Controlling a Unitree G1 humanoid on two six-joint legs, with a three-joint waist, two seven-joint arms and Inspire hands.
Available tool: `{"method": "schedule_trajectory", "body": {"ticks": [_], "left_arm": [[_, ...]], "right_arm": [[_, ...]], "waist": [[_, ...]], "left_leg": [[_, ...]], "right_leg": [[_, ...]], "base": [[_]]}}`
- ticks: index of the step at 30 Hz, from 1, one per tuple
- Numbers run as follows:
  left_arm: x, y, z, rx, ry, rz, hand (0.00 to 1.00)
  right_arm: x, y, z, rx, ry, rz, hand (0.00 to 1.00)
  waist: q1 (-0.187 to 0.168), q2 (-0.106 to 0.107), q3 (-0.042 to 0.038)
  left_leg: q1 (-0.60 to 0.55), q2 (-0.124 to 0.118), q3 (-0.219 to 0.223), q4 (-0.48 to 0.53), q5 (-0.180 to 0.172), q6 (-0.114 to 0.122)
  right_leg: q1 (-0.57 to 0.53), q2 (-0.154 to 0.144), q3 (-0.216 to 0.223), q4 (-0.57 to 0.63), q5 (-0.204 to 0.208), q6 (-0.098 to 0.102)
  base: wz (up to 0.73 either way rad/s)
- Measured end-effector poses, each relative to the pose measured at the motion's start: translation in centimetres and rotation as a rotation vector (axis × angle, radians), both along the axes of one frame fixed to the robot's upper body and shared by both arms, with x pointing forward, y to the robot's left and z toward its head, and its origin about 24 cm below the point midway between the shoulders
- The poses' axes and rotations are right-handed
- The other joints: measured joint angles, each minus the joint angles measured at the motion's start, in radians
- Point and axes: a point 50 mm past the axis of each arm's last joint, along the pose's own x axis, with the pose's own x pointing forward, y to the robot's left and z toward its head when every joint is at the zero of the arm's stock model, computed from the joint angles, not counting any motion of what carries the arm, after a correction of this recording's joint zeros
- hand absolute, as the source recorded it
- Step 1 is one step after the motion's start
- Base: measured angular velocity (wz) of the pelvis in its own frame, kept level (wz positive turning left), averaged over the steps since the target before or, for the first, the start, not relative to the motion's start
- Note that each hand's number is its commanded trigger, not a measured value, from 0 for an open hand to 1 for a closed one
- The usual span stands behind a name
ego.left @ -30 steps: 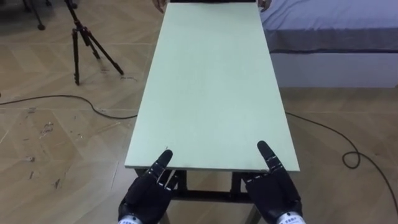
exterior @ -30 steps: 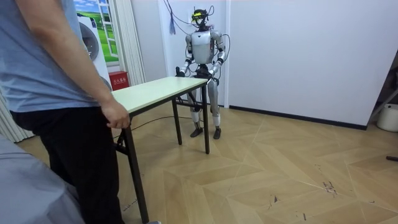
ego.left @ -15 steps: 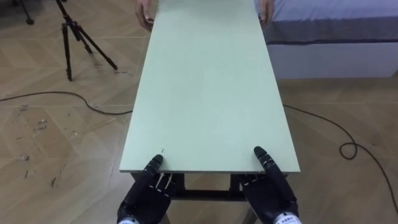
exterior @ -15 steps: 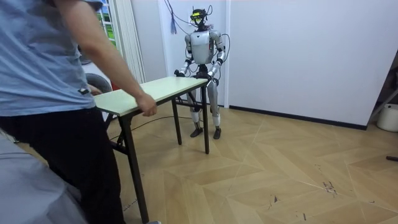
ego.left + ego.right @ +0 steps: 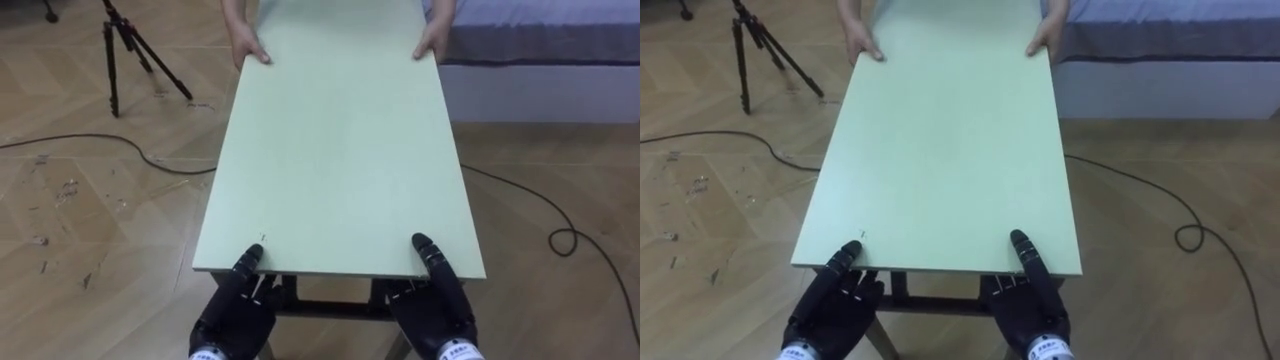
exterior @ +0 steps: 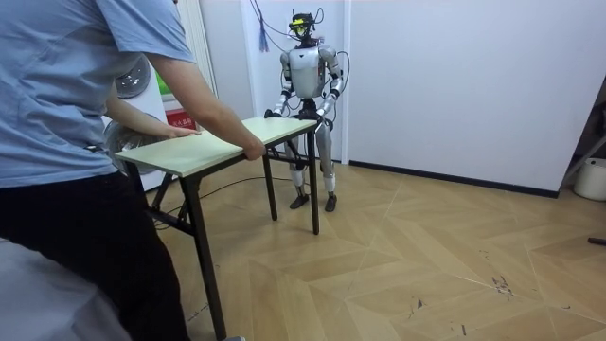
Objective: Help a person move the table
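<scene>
Left hand (image 5: 232, 315) and right hand (image 5: 438, 310) in pinch on near edge of table (image 5: 335, 150), thumbs atop

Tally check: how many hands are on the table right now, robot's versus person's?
Robot hands gripping the near edge of the table: 2, left robot hand and right robot hand
Person's hands on the long side edges, toward the far end: 2
Total: 4

person (image 6: 66, 104) at far end of table (image 5: 335, 150), tripod (image 5: 114, 52) left, bed (image 5: 545, 45) right

You can read no text here; the red box (image 6: 178, 120) by the far wall carries white marks too small to tell.
</scene>
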Motion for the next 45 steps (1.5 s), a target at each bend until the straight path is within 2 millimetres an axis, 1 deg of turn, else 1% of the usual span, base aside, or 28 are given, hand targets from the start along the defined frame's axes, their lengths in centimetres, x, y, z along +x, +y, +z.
{"method": "schedule_trajectory", "body": {"ticks": [5,6,9,10,11,13,14,17,19,22,24,26,27,28,31,35,42,45], "left_arm": [[0.0,0.0,0.0,0.0,0.002,-0.002,1.0],[-0.1,0.0,0.0,-0.001,0.003,-0.004,1.0],[-0.1,0.0,0.0,-0.002,0.005,-0.005,1.0],[-0.1,0.0,0.0,0.0,0.005,-0.005,1.0],[-0.1,0.0,0.0,0.001,0.005,-0.005,1.0],[-0.1,0.0,-0.1,0.017,0.003,-0.016,1.0],[-0.1,0.0,-0.1,0.02,0.003,-0.017,1.0],[-0.4,-0.1,-0.2,0.03,-0.005,-0.028,1.0],[-0.5,-0.2,-0.1,0.06,-0.032,-0.059,1.0],[-0.8,-0.1,0.0,0.071,-0.05,-0.062,1.0],[-1.0,-0.1,0.1,0.083,-0.055,-0.068,1.0],[-1.3,0.0,-0.1,0.092,-0.049,-0.072,1.0],[-1.5,0.0,-0.1,0.096,-0.044,-0.073,1.0],[-1.6,0.1,-0.2,0.099,-0.043,-0.076,1.0],[-1.7,0.0,-0.1,0.096,-0.05,-0.076,1.0],[-1.5,-0.1,0.1,0.093,-0.062,-0.076,1.0],[-1.4,-0.3,0.4,0.098,-0.093,-0.084,1.0],[-1.4,-0.2,0.5,0.101,-0.1,-0.082,1.0]], "right_arm": [[0.0,0.0,0.0,-0.003,0.0,0.0,1.0],[0.0,-0.1,0.0,-0.007,-0.001,-0.001,1.0],[0.0,-0.1,0.0,-0.015,-0.003,-0.001,1.0],[0.0,-0.1,0.0,-0.017,-0.007,0.001,1.0],[0.0,-0.1,0.1,-0.018,-0.008,0.002,1.0],[0.0,-0.1,0.1,-0.025,-0.011,0.0,1.0],[0.0,-0.1,0.1,-0.028,-0.012,0.001,1.0],[0.0,-0.3,0.2,-0.045,-0.022,0.004,1.0],[-0.2,-0.5,0.1,-0.053,-0.018,-0.003,1.0],[-0.4,-0.3,0.1,-0.047,-0.022,-0.004,1.0],[-0.6,-0.3,0.0,-0.038,-0.013,-0.011,1.0],[-0.9,-0.2,-0.2,-0.045,-0.007,-0.012,1.0],[-1.0,-0.2,-0.2,-0.052,-0.012,-0.009,1.0],[-1.2,-0.2,-0.2,-0.054,-0.02,-0.01,1.0],[-1.1,-0.1,0.0,-0.066,-0.04,-0.013,1.0],[-1.1,-0.2,0.3,-0.076,-0.057,-0.016,1.0],[-1.3,-0.2,0.5,-0.075,-0.083,-0.034,1.0],[-1.3,-0.1,0.6,-0.073,-0.089,-0.036,1.0]], "waist": [[0.001,0.0,-0.0005],[0.001,0.0,-0.0015],[0.002,-0.002,-0.0063],[0.001,-0.003,-0.0095],[0.001,-0.003,-0.0107],[0.001,-0.008,-0.0165],[0.002,-0.008,-0.0181],[0.011,-0.004,-0.0214],[0.03,0.002,-0.0244],[0.043,0.011,-0.0285],[0.056,0.011,-0.0279],[0.058,0.01,-0.0273],[0.058,0.008,-0.0258],[0.058,0.003,-0.0227],[0.054,-0.008,-0.0179],[0.049,-0.012,-0.0166],[0.049,-0.013,-0.0169],[0.049,-0.017,-0.0171]], "left_leg": [[0.002,0.0,-0.002,0.0,0.0,0.0],[0.002,0.0,-0.002,0.0,0.0,0.0],[0.002,0.001,-0.002,0.002,0.0,0.0],[0.001,0.001,-0.002,0.004,0.0,0.0],[0.0,0.001,-0.002,0.004,0.0,0.0],[-0.003,0.0,-0.001,0.004,0.0,0.0],[-0.002,0.0,-0.001,0.004,0.0,0.0],[-0.002,-0.001,0.0,0.004,0.0,0.0],[-0.002,-0.002,0.0,0.004,0.0,0.0],[-0.005,-0.002,-0.002,0.005,0.0,0.0],[-0.006,-0.003,-0.001,0.005,0.0,0.0],[-0.006,-0.004,-0.001,0.006,0.0,0.0],[-0.007,-0.005,-0.001,0.006,0.0,0.0],[-0.009,-0.005,-0.001,0.006,0.0,0.0],[-0.025,-0.005,-0.003,0.007,0.0,0.0],[-0.039,-0.003,-0.002,0.007,0.0,0.0],[-0.054,-0.003,-0.003,0.007,0.0,0.0],[-0.054,-0.002,-0.002,0.007,0.0,0.0]], "right_leg": [[0.001,0.0,0.0,0.0,0.0,0.0],[0.002,0.0,0.0,0.0,0.0,-0.001],[0.003,0.0,-0.001,0.001,0.003,-0.002],[0.003,0.0,-0.002,0.001,0.004,-0.003],[0.003,0.0,-0.002,0.001,0.006,-0.003],[0.003,-0.001,-0.003,0.0,0.008,-0.002],[0.003,-0.001,-0.003,-0.001,0.008,-0.002],[0.003,0.0,-0.002,-0.001,0.013,-0.001],[-0.003,0.001,0.006,0.002,0.013,0.0],[-0.01,0.0,0.007,0.01,0.013,-0.001],[-0.013,-0.001,0.005,0.014,0.013,-0.001],[-0.013,-0.002,0.001,0.014,0.012,-0.001],[-0.014,-0.003,0.001,0.015,0.012,-0.001],[-0.015,-0.003,0.002,0.016,0.012,-0.001],[-0.025,-0.003,-0.001,0.016,0.012,-0.001],[-0.039,-0.002,-0.004,0.015,0.013,-0.002],[-0.055,-0.001,-0.003,0.015,0.011,-0.001],[-0.056,-0.001,-0.004,0.015,0.01,-0.002]], "base": [[0.0],[0.0],[0.0],[0.0],[0.0],[0.0],[0.0],[0.0],[0.0],[0.0],[0.0],[0.0],[0.0],[0.0],[0.0],[0.0],[0.0],[0.0]]}}
